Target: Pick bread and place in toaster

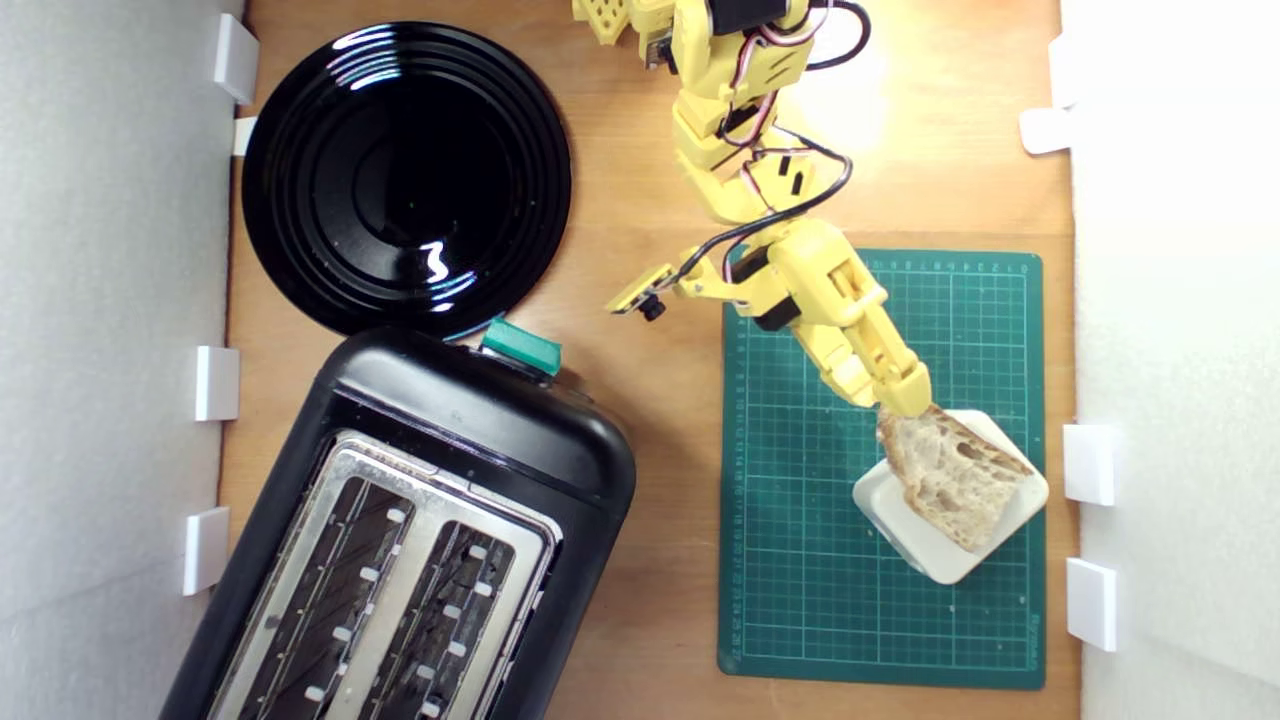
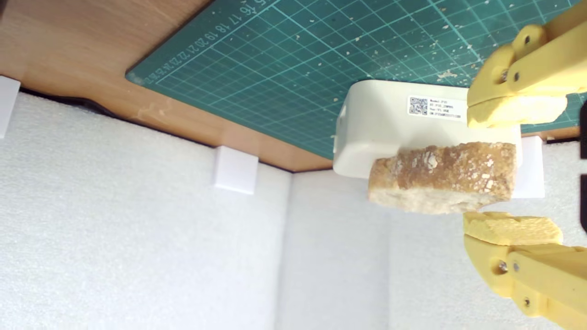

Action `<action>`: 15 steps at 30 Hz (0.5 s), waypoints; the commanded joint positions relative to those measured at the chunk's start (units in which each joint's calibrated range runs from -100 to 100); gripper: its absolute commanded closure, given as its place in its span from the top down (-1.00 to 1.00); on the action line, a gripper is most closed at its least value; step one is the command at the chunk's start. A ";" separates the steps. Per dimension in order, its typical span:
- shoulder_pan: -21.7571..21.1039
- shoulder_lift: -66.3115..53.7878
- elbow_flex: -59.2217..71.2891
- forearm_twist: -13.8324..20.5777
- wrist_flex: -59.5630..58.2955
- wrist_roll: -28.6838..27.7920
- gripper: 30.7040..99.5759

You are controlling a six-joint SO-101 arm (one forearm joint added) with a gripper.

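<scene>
Wooden bench, green cutting mat (image 1: 800,560), white foam walls: grasp step.

Claw (image 2: 513,172) open, one jaw on each side of the bread (image 1: 950,478), not yet pinching; a gap shows at each pad in the wrist view. Bread lies on the cream block (image 1: 945,560) just ahead of the fingertips. Toaster (image 1: 400,530) sits well off to the claw's side, slots empty. Next, likely: close, lift clear, swing over a slot.

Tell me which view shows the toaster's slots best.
The exterior view. It looks straight down on the toaster, showing both slots in the silver top plate and the green lever knob. The wrist view shows none of the toaster, only the bread on the cream block between the fingers.
</scene>
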 commanded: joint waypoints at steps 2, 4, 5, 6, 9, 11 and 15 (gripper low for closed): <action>-0.78 -0.82 -2.64 -0.49 -1.77 0.12 0.33; -0.78 -0.82 -2.91 -0.49 -1.77 0.06 0.33; -0.78 -0.82 -2.91 -0.49 -1.77 0.06 0.33; -0.86 -0.82 -3.45 -0.49 -1.77 0.06 0.33; -0.86 0.02 -4.36 -0.49 -1.68 0.12 0.33; -0.86 1.35 -5.27 -0.49 -1.68 0.27 0.33; -0.94 2.68 -5.45 -0.49 -1.77 0.27 0.33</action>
